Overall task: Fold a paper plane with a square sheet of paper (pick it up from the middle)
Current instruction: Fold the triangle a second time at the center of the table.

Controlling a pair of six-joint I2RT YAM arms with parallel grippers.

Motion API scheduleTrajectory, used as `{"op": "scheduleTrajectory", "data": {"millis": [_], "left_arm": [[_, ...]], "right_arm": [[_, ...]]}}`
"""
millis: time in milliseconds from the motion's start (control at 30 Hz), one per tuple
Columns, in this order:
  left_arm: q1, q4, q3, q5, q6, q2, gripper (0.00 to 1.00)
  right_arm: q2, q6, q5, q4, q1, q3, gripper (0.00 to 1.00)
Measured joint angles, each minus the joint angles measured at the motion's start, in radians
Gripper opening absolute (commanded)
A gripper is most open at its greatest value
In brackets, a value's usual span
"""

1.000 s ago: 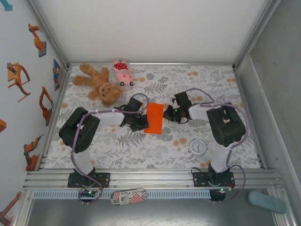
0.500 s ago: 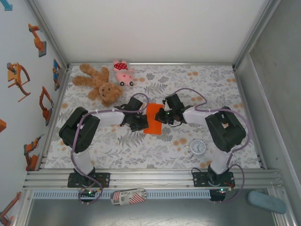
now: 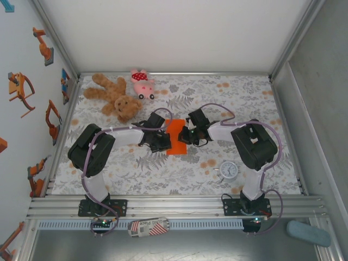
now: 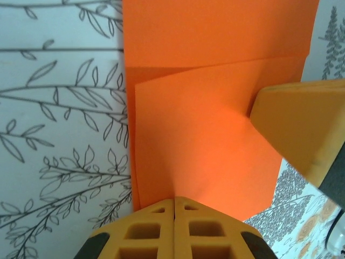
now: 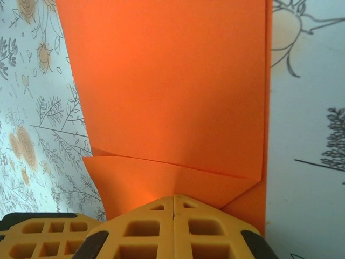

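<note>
The square sheet of paper (image 3: 175,136) is bright orange and lies folded on the flowered table between both arms. In the left wrist view one flap of the paper (image 4: 199,140) lies skewed over the layer beneath. My left gripper (image 3: 165,142) is shut, its tips (image 4: 173,202) resting on the paper's near edge. My right gripper (image 3: 182,138) is also shut, its tips (image 5: 173,198) pressed on the folded flap (image 5: 172,97). One right finger (image 4: 294,127) shows at the paper's right side in the left wrist view. Neither pair of jaws holds the paper between them.
A brown teddy bear (image 3: 115,98) and a pink plush pig (image 3: 142,83) lie at the back left. A small round white clock (image 3: 229,170) sits near the right arm's base. Metal frame walls close in the table on the left, right and back.
My right gripper has moved left onto the paper, carrying its right side over. The orange sheet still looks about as wide from above. The left arm has stayed put.
</note>
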Motion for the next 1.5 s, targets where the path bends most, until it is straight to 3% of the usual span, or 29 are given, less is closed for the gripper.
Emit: {"op": "scheduleTrajectory", "data": {"millis": [333,467,667,900,933,967,1300,1500], "left_arm": [[-0.020,-0.048,-0.088,-0.005,0.045,-0.095,0.07],[-0.010,-0.085,-0.088,-0.027,0.056,-0.165,0.12],[0.027,-0.032,-0.076,-0.062,0.032,-0.239,0.25],[0.029,0.061,-0.008,-0.045,-0.002,-0.145,0.27],[0.029,0.069,0.000,-0.046,-0.006,-0.132,0.27],[0.029,0.076,0.005,-0.046,-0.008,-0.123,0.27],[0.057,0.131,0.027,-0.040,-0.054,-0.009,0.24],[0.067,0.135,0.027,-0.042,-0.079,0.027,0.24]], "right_arm": [[0.005,-0.018,0.000,-0.030,0.000,0.020,0.00],[-0.014,-0.029,0.008,-0.062,0.000,0.021,0.00],[-0.139,0.003,0.040,-0.080,0.000,0.013,0.17],[-0.228,0.130,0.088,0.003,-0.001,-0.091,0.36],[-0.227,0.148,0.092,0.009,-0.002,-0.108,0.45],[-0.226,0.163,0.093,0.011,-0.002,-0.121,0.46],[-0.187,0.253,0.084,0.098,-0.003,-0.142,0.38],[-0.159,0.279,0.084,0.109,-0.003,-0.142,0.39]]}}
